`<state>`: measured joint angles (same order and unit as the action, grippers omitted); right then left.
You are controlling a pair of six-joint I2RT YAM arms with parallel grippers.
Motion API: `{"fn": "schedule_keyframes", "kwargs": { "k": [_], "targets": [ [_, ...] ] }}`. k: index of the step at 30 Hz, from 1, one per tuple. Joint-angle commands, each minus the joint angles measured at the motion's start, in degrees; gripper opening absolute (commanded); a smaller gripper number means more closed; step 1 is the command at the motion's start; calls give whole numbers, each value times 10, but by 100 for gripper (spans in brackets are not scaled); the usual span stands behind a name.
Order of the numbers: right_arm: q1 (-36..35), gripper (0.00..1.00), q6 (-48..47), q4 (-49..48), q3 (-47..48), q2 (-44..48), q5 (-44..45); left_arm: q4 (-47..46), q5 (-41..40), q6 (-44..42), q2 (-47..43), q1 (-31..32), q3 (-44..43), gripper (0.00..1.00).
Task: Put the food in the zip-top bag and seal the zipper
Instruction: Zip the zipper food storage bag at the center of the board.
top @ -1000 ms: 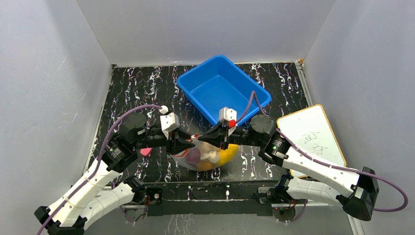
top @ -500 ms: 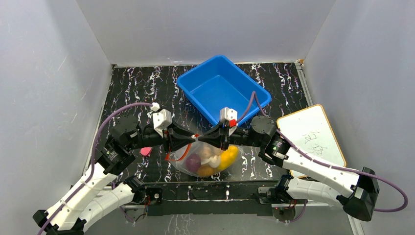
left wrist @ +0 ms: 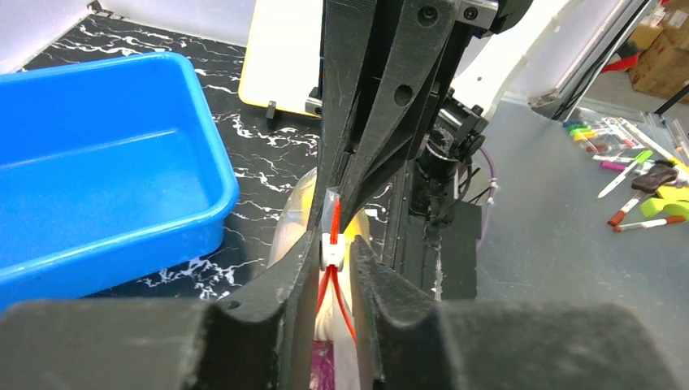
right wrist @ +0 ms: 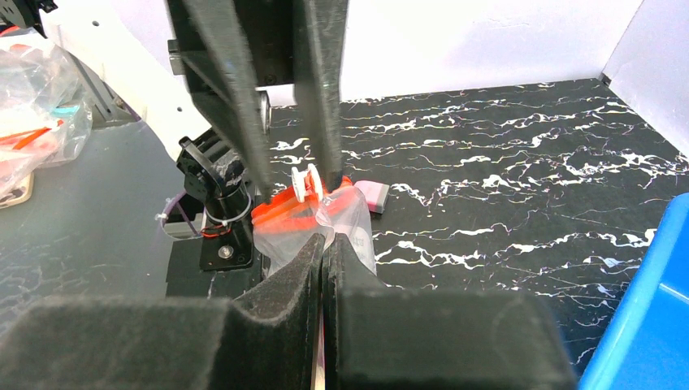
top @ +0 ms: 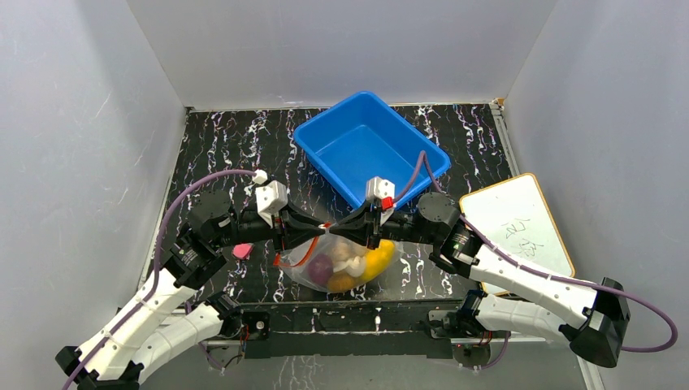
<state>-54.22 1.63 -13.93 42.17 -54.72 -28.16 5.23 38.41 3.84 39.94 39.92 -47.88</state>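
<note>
The zip-top bag (top: 313, 275) hangs between my two grippers just above the near table edge. It holds the food: a purple piece (top: 321, 266), white bits (top: 354, 263), a yellow fruit (top: 379, 257) and an orange lump (top: 341, 283). My left gripper (top: 319, 229) is closing on the white slider (left wrist: 331, 253) of the red-orange zipper (left wrist: 335, 221). Behind the slider the strip splits into two strands. My right gripper (top: 348, 230) is shut on the bag's mouth edge (right wrist: 345, 213), its pads (right wrist: 309, 253) pressed together. The grippers face each other, tips almost touching.
A blue bin (top: 370, 146) stands behind the bag, at the left in the left wrist view (left wrist: 89, 187). A small pink block (top: 241, 251) lies left of the bag, also in the right wrist view (right wrist: 372, 195). A whiteboard (top: 516, 227) lies at the right.
My left gripper has risen a little and the bag has lifted. A loop of red strip now hangs at the bag's left. The right gripper has barely moved.
</note>
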Motion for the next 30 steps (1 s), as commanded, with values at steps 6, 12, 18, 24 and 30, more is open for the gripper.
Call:
{"fn": "schedule_keyframes", "kwargs": {
  "k": [6,12,18,24,30],
  "targets": [
    [2,0,14,-58,-2,18,25,11,4,-23,-3,0,3,0],
    [2,0,24,-81,-22,47,52,39,-7,-41,-16,0,13,0],
    [2,0,18,-66,-12,34,17,35,5,-48,-5,0,8,0],
    [2,23,-41,67,52,14,-35,26,36,-46,12,0,-9,0],
    [2,34,-50,95,75,-1,-54,24,53,-47,21,0,-17,0]
  ]
}}
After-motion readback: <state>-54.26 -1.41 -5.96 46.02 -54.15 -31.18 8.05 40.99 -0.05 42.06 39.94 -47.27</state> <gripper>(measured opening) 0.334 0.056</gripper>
